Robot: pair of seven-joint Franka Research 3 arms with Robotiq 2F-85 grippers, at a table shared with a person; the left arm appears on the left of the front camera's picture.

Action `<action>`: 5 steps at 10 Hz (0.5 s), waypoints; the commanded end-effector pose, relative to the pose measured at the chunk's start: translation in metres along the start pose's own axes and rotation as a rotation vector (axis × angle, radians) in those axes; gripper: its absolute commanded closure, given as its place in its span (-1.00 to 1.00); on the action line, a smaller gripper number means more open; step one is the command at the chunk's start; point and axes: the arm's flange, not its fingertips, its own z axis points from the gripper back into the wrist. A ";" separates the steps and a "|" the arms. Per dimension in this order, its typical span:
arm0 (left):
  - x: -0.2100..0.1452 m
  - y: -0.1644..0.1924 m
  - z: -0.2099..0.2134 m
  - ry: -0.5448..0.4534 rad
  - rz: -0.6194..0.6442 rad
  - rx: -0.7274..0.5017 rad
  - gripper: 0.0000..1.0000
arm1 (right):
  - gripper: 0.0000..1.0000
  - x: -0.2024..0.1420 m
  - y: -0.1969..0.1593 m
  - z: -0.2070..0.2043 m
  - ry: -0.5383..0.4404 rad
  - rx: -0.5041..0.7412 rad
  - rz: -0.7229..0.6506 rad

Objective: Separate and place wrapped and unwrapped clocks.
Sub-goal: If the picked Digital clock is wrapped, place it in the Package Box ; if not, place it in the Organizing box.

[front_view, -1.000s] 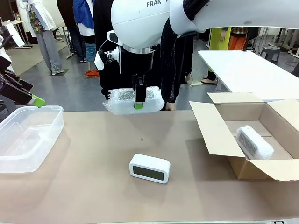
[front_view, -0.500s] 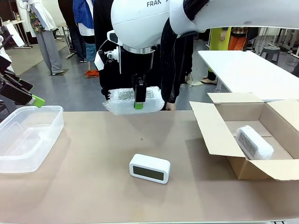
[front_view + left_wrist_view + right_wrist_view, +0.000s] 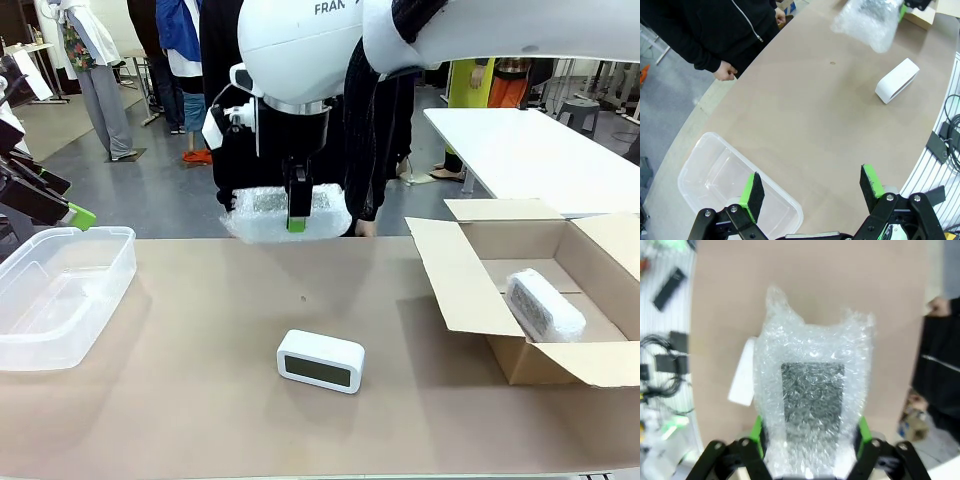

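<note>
My right claw (image 3: 295,222) is clamped across the middle of a wrapped clock (image 3: 255,215), held in the air at the upper centre of the front view, clear of the table (image 3: 200,330). In the right wrist view my green pads (image 3: 756,431) press into the bubble wrap on either side, and the bundle stands up between them (a dark face shows through the wrap).

My left claw (image 3: 812,187) gapes wide with nothing in it, at the bottom of its own view, above the near end of the tub (image 3: 715,145).

Below my right claw and a little toward the camera, the bare clock (image 3: 320,360) lies flat on the table at lower centre, touched by nothing. At the right edge the box (image 3: 460,290) stands open, with a second wrapped clock (image 3: 543,305) leaning inside it. The tub at the left has nothing in it. A person (image 3: 725,74) stands at the far side, hands off the table.

As I judge it, about a third is done: one wrapped clock is sorted. The one I grip most likely belongs in the box beside it, off to the right. That leaves the bare clock, presumably for the tub.
</note>
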 end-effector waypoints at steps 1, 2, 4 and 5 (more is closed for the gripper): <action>0.000 0.000 0.000 -0.004 0.000 -0.008 -1.00 | -0.57 -0.043 -0.018 0.057 -0.044 -0.141 -0.169; 0.000 0.000 0.000 -0.004 0.000 -0.008 -1.00 | -0.57 -0.075 -0.021 0.084 -0.009 -0.233 -0.261; 0.000 0.000 0.000 -0.004 0.000 -0.008 -1.00 | -0.57 -0.148 -0.010 0.124 -0.001 -0.319 -0.516; 0.000 0.000 0.000 -0.004 0.000 -0.008 -1.00 | -0.57 -0.184 -0.003 0.136 -0.024 -0.348 -0.660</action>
